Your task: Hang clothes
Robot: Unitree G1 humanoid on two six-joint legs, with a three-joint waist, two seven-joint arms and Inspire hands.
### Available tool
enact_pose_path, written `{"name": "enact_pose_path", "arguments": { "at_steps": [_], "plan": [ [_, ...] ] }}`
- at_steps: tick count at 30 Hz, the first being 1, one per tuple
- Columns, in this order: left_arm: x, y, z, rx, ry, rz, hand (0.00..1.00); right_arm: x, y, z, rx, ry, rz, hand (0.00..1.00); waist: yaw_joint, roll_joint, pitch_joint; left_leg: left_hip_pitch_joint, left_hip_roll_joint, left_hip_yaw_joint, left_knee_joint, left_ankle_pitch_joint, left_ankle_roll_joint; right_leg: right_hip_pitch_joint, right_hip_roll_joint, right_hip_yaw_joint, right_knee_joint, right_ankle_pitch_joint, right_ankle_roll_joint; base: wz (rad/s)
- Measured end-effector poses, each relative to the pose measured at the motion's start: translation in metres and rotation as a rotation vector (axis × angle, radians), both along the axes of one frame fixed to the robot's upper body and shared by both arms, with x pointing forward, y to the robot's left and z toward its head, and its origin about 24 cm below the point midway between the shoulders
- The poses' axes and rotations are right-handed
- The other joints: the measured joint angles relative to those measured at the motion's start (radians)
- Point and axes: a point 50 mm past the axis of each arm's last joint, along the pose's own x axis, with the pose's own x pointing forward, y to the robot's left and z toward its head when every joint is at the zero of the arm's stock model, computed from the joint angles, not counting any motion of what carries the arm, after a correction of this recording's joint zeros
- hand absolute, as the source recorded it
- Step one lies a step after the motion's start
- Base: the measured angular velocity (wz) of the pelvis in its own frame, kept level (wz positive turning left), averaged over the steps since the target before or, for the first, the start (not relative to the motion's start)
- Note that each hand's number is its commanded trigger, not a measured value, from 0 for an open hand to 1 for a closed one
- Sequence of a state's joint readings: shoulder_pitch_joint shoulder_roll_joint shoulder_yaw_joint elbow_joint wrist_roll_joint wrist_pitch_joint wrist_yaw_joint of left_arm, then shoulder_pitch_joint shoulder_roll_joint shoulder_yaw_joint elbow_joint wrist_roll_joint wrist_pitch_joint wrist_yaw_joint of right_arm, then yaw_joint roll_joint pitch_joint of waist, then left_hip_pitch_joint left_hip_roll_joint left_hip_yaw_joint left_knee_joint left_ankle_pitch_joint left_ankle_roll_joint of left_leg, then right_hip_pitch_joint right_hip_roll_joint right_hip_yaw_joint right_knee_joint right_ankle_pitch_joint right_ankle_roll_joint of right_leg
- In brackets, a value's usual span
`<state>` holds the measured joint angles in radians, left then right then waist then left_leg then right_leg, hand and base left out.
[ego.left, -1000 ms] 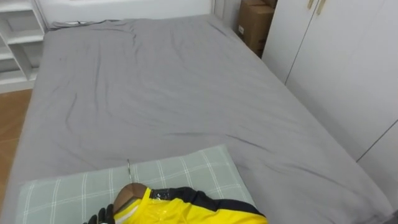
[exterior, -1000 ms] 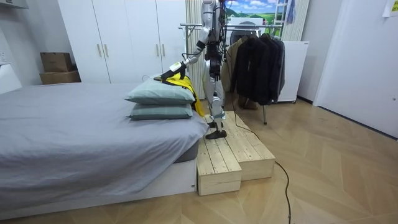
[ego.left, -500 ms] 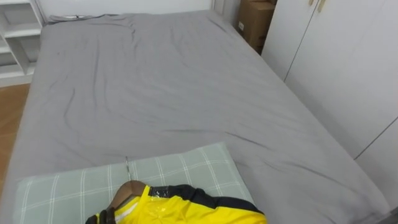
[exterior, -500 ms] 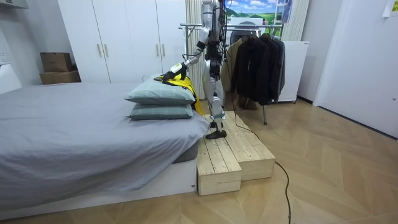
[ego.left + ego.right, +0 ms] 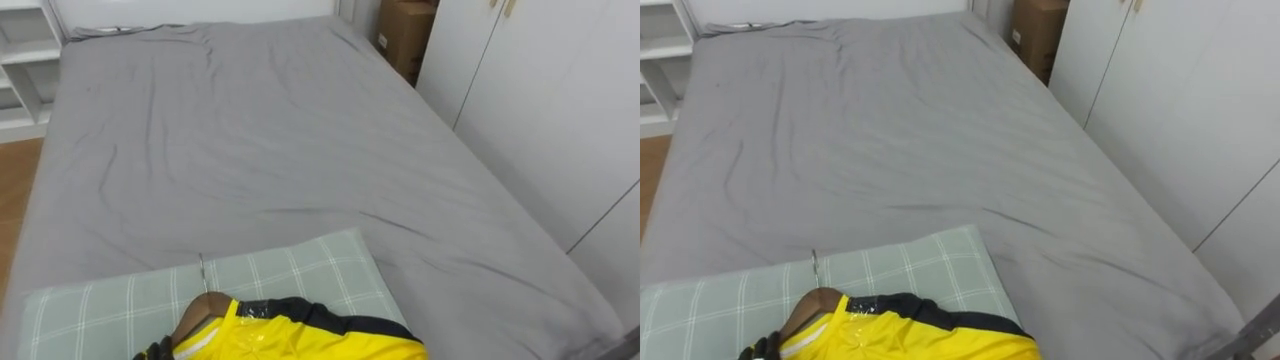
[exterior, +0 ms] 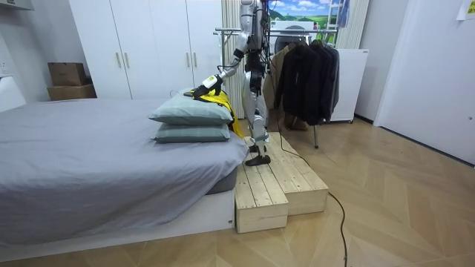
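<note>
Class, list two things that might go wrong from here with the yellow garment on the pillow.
The yellow garment may slide off its wooden hanger if the left hand lifts it from the pillow. Turning towards the clothes rack, the robot might misstep on the raised wooden platform.

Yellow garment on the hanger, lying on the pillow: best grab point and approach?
Take the wooden hanger at its bare crown, just below the metal hook, coming from above. It lies flat on the checked pillow with the hook pointing away. The yellow garment covers its shoulders, so the fingers would likely only bunch cloth there.
</note>
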<state>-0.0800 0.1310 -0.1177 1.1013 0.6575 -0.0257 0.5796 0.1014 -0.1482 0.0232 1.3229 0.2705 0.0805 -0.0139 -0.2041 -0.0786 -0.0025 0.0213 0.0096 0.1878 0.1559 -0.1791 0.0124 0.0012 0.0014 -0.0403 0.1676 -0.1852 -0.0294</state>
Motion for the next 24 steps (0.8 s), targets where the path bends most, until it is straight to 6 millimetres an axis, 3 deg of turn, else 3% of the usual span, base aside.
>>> {"name": "enact_pose_path", "arguments": {
  "at_steps": [5, 24],
  "plan": [
    [0.0035, -0.0006, 0.0013, -0.003, -0.009, -0.004, 0.0, -0.0056, 0.0, -0.0001, 0.0, 0.01, -0.001, 0.0, 0.019, 0.0, -0.0001, 0.0, 0.0, 0.0, 0.0, 0.0, 0.0, 0.0, 0.0, 0.001, 0.001, 0.0, 0.0, 0.0],
    [0.002, 0.0016, 0.0, -0.01, 0.002, 0.012, 0.0, -0.007, 0.0002, -0.0001, 0.004, 0.012, 0.001, 0.0, 0.02, -0.005, -0.0026, 0.005, 0.0, 0.002, -0.002, 0.0, 0.0, 0.0, 0.001, 0.007, 0.002, 0.0, 0.0, 0.0]
  ]
}}
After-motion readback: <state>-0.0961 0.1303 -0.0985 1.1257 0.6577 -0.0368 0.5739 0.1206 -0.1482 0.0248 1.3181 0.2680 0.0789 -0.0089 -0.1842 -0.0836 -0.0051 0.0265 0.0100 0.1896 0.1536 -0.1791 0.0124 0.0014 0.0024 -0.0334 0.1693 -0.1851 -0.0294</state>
